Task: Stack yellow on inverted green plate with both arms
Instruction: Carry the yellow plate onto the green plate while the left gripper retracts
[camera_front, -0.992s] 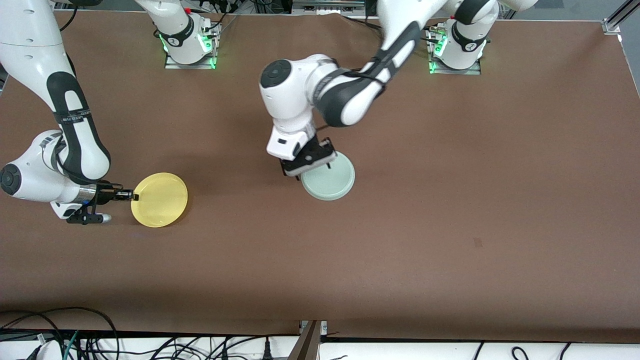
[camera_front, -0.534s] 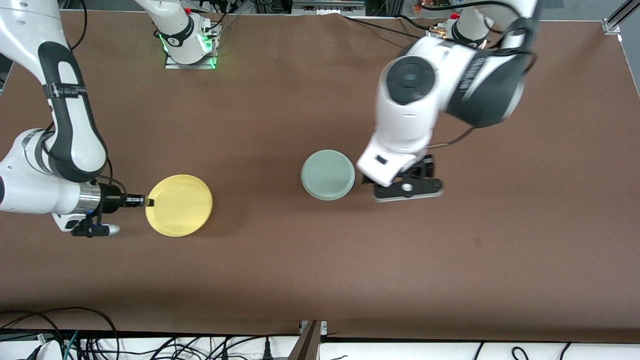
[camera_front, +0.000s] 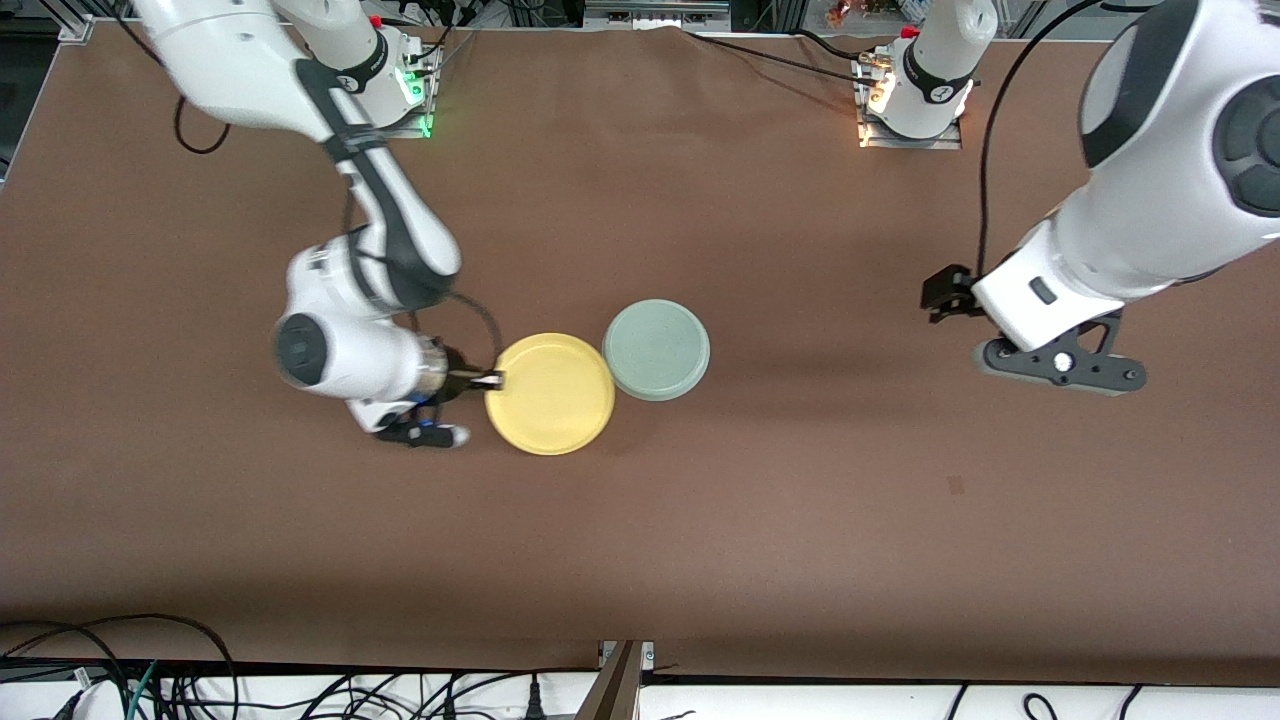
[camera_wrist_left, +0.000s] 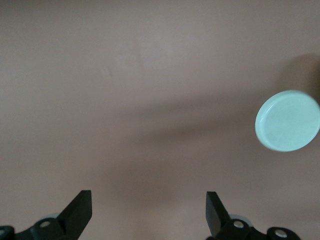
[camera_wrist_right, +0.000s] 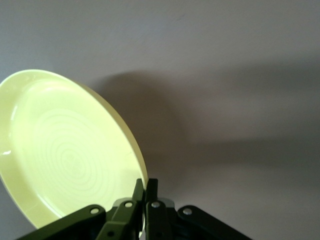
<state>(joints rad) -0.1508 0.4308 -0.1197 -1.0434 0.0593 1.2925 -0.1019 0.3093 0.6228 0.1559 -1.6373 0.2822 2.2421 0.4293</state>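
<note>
Bright yellow, round and smooth plastic, the small shallow-rimmed plate (camera_front: 550, 393) is hanging at centre frame, faint concentric rings showing in its bowl (camera_wrist_right: 65, 155). The right claw (camera_front: 492, 379) is pinching its rim, fingers fully closed. Just beside it, the pale mint-green round plate (camera_front: 656, 350) is lying upside down on the matte brown bench (camera_front: 800, 520). The left claw (camera_wrist_left: 148, 212) is hovering wide open and empty at right frame.

The setting is a robotics laboratory. Two white arms are bolted by metal base plates (camera_front: 380, 125) to a brown-covered table (camera_front: 800, 520). Bundled cables (camera_front: 150, 680) run along the table edge, and aluminium frame profiles (camera_front: 1235, 35) stand at one corner.
</note>
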